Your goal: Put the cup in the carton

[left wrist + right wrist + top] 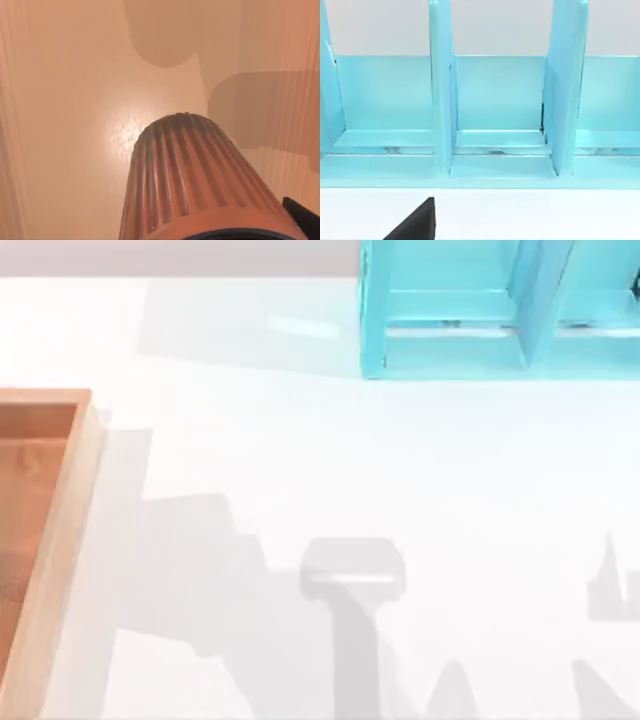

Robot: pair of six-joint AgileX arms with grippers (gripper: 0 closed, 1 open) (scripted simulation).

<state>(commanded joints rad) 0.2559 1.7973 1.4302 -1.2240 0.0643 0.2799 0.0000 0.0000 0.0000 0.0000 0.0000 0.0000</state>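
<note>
Left wrist view: cup (200, 180) close up over the carton (60, 500) floor, whether my left hand grips it I can't tell. Carton at surface (350, 470) left edge; blue shelf (500, 310) far right.

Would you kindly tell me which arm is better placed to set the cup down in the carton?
Left, probably: its wrist view has the cup close up over the carton floor, while the right wrist faces the blue shelf.
</note>
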